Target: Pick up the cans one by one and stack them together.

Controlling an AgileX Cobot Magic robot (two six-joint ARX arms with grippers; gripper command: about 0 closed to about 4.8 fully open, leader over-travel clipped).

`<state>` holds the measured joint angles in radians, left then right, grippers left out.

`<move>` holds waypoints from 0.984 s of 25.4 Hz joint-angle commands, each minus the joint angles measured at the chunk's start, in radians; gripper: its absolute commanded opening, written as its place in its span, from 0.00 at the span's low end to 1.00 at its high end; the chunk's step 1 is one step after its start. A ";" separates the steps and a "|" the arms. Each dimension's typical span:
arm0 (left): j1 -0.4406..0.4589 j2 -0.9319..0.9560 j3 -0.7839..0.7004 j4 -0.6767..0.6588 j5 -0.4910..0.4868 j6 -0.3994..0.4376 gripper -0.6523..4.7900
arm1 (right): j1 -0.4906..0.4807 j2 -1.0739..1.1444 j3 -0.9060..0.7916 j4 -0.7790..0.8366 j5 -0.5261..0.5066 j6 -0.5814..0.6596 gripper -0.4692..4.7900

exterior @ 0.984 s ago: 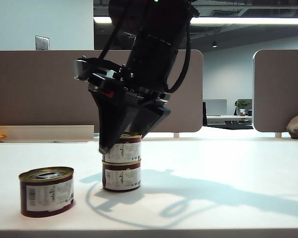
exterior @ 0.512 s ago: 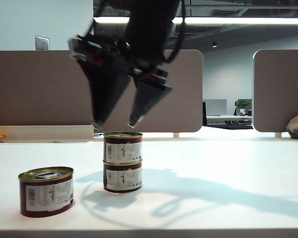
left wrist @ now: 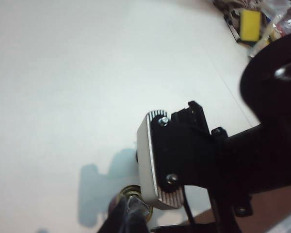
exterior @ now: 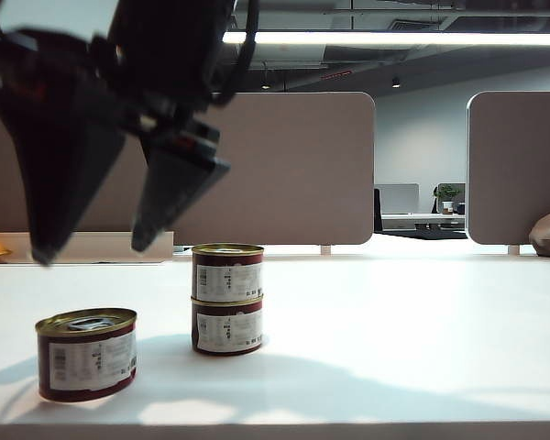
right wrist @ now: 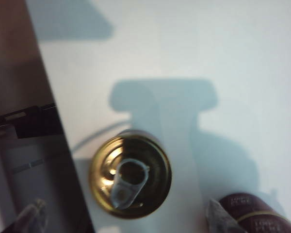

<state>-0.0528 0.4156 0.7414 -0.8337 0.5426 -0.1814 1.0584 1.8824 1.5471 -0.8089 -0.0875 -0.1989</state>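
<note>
Three cans on the white desk: two stacked near the middle, edges lined up pretty neatly, and a single can sitting alone closer to the front edge, off to the left and clear of the stack with bare desk between them.

Right tool hangs up in the air on the left side of the exterior view, fingers spread wide, pinching nothing. It's roughly above the single can, well apart from it. In the right wrist view you look straight down on that can's gold lid with its pull tab, sitting between the two fingertips, and the maroon side of another can pokes in at the corner.

Left tool: dark fingertips show at the edge of the left wrist view, pressed together with nothing between them. A gold can rim peeks out beside it.

Loads of open desk to the right of the stack, back to the grey dividers.
</note>
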 commanded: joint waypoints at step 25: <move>0.001 -0.082 0.005 0.021 -0.034 -0.017 0.11 | -0.006 0.143 0.097 0.002 -0.005 0.011 0.39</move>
<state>-0.0528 0.3328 0.7414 -0.8268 0.5110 -0.1997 1.0512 2.0357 1.6135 -0.8219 -0.1020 -0.1886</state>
